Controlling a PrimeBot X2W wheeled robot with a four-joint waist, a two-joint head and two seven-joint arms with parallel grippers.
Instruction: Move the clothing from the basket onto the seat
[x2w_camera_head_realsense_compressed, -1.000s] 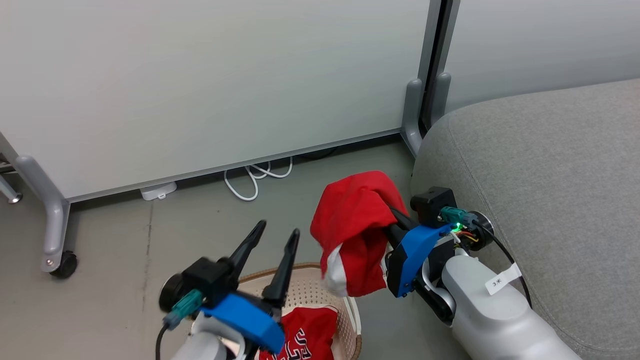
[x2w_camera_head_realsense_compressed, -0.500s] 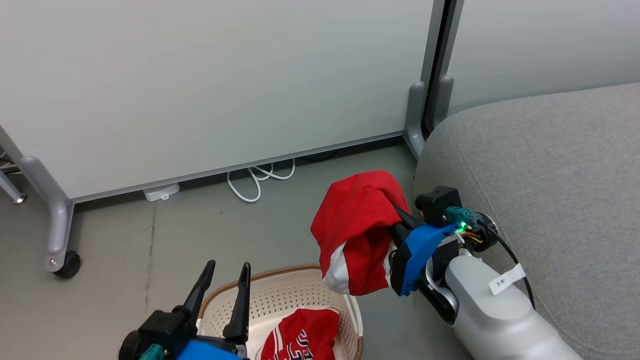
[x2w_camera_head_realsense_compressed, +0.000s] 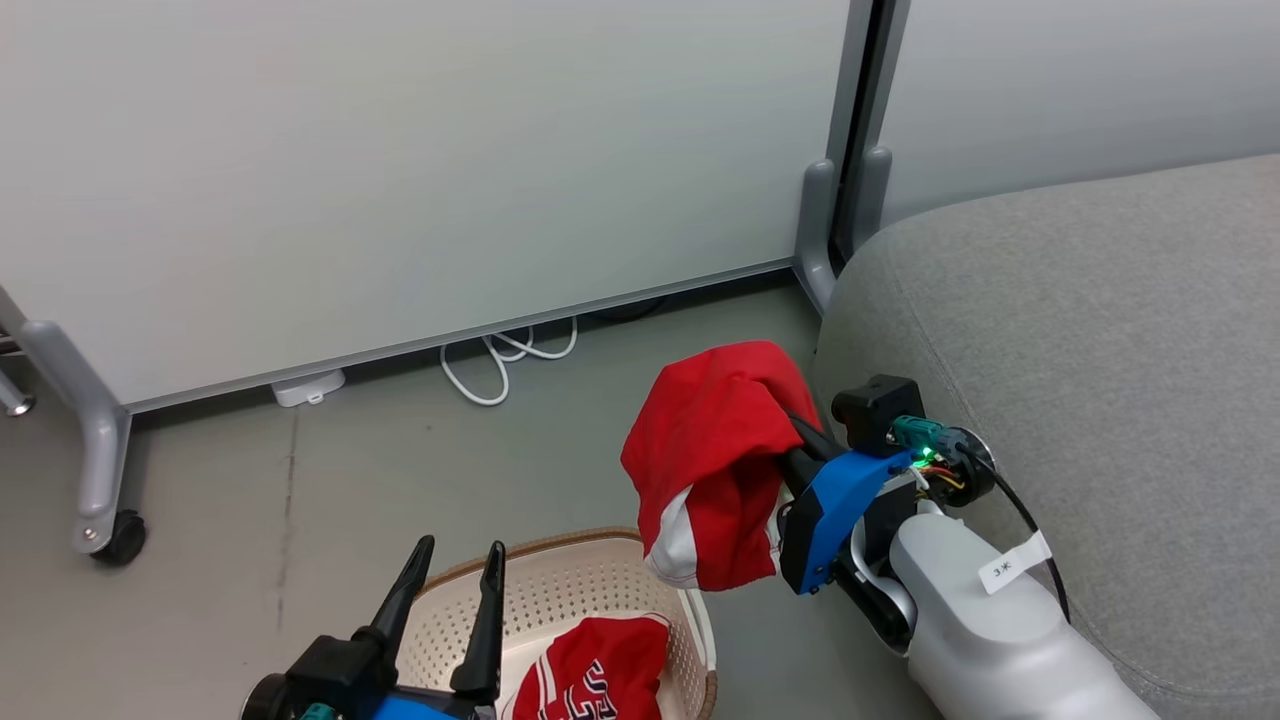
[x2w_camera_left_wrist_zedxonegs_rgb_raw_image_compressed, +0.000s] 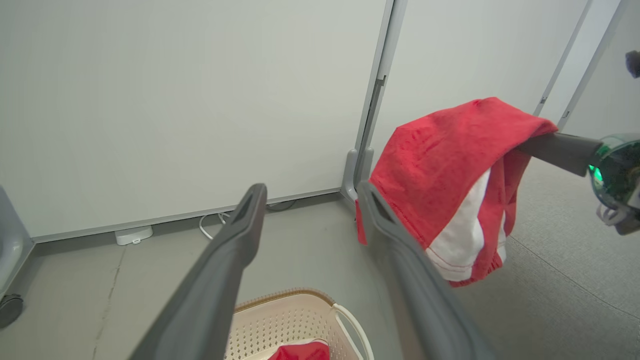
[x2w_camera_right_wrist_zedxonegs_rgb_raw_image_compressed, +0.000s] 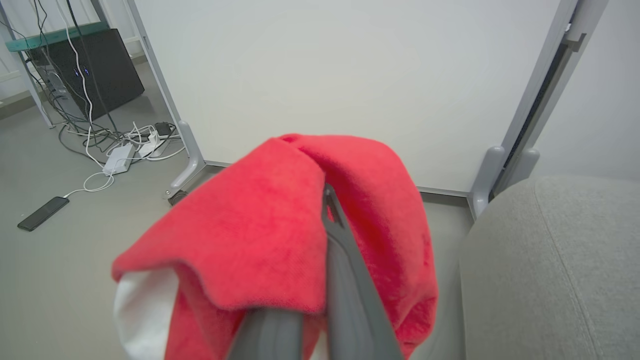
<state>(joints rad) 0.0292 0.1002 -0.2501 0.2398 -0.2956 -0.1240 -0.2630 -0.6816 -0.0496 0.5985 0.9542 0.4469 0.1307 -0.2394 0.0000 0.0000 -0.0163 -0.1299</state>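
Observation:
A red jersey (x2w_camera_head_realsense_compressed: 712, 455) with white trim hangs in the air over my right gripper (x2w_camera_head_realsense_compressed: 775, 425), which is shut on it; the fabric hides the fingertips. It also hangs at the right of the left wrist view as the jersey (x2w_camera_left_wrist_zedxonegs_rgb_raw_image_compressed: 450, 170), and drapes over the fingers (x2w_camera_right_wrist_zedxonegs_rgb_raw_image_compressed: 345, 260) in the right wrist view. It is above the floor between the cream basket (x2w_camera_head_realsense_compressed: 560, 590) and the grey seat (x2w_camera_head_realsense_compressed: 1100, 350). Another red jersey (x2w_camera_head_realsense_compressed: 590, 675) with block lettering lies in the basket. My left gripper (x2w_camera_head_realsense_compressed: 455, 565) stands open over the basket's left rim, holding nothing.
White partition panels (x2w_camera_head_realsense_compressed: 400, 150) on grey wheeled feet (x2w_camera_head_realsense_compressed: 95, 480) stand behind. White cables (x2w_camera_head_realsense_compressed: 500, 360) and a small white box (x2w_camera_head_realsense_compressed: 308, 386) lie at the panel's base. Cables, adapters and a phone (x2w_camera_right_wrist_zedxonegs_rgb_raw_image_compressed: 42, 212) lie on the floor at the left of the right wrist view.
My left gripper dropped low toward the bottom left, staying open. The right gripper with the jersey has barely moved. The camera shifted slightly.

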